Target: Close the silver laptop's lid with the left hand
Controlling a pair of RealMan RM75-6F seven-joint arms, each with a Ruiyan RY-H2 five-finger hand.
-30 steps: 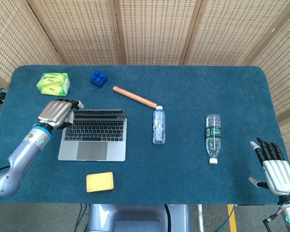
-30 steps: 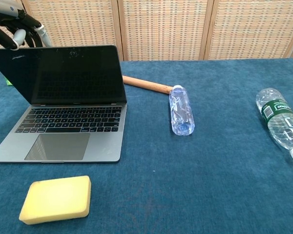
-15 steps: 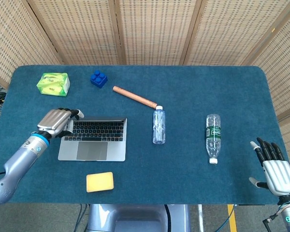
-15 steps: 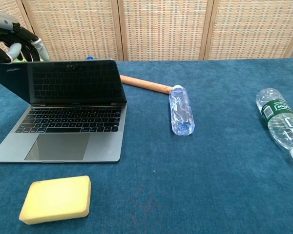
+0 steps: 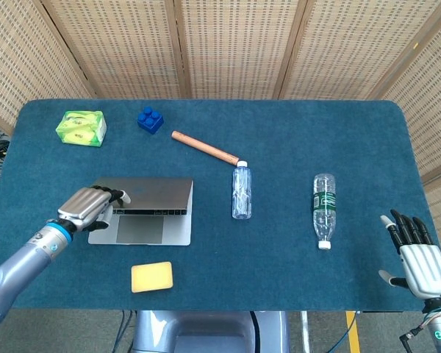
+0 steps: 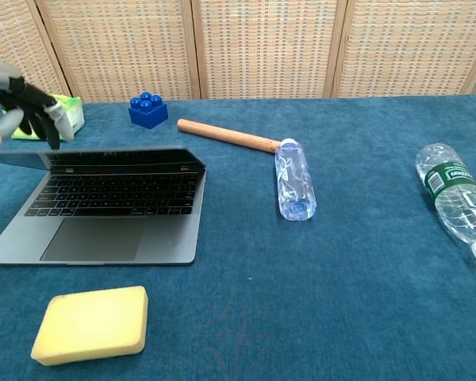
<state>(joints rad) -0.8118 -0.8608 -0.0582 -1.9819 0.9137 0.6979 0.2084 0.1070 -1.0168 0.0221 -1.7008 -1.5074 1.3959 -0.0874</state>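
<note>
The silver laptop (image 5: 143,209) (image 6: 103,210) lies at the left of the blue table, its lid tilted far down over the keyboard with a wide gap still left. My left hand (image 5: 90,205) (image 6: 20,111) presses on the lid's left edge with fingers curled over it. In the chest view the lid's dark underside hangs above the keys. My right hand (image 5: 419,255) is held above the table's near right corner, fingers spread, holding nothing.
A yellow sponge (image 5: 151,276) (image 6: 91,324) lies in front of the laptop. Right of it are a clear bottle (image 5: 241,191) (image 6: 294,179), a wooden rod (image 5: 204,148) and a green-labelled bottle (image 5: 324,209) (image 6: 458,198). A blue block (image 5: 151,120) and a green packet (image 5: 81,127) sit at the back left.
My left hand has moved back toward me and slightly down, bringing the lid from steeply raised to tilted down over the keyboard. The right hand has not moved.
</note>
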